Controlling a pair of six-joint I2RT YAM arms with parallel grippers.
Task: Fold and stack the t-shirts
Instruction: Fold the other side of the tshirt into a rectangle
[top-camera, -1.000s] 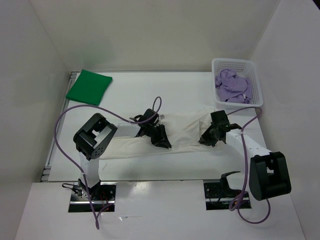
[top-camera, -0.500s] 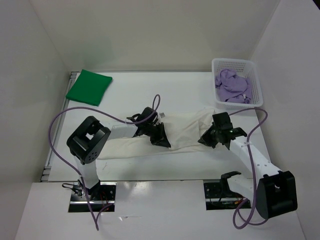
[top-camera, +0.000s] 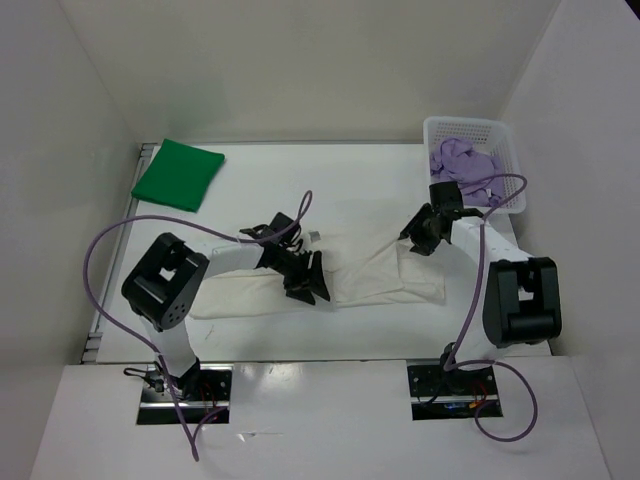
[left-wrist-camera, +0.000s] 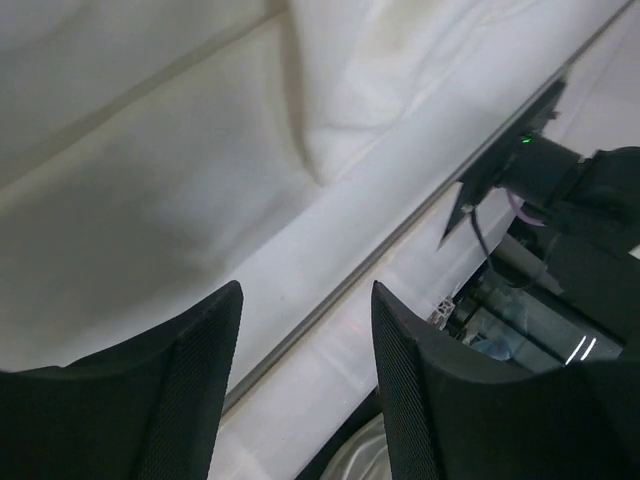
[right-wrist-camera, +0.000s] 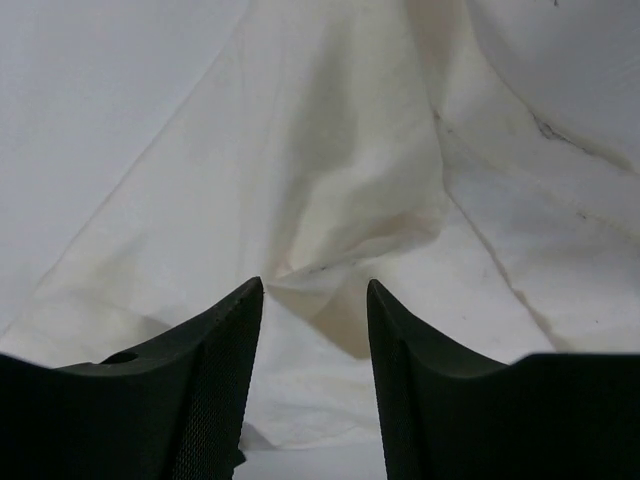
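The table carries the white-cream shirt across its middle. The shirt's long axis runs left to right and it is partly folded. Both arms stand over this shirt. The left gripper is above its middle, toward the near hem, and the right gripper is above its far right corner. Each pair of jaws stands wide and holds nothing, with cloth directly beneath. We judge that either arm can reach fabric straight down, unobstructed. The basket sits just beyond the right gripper and holds the crumpled purple shirt. The folded green shirt lies well apart at the far left.
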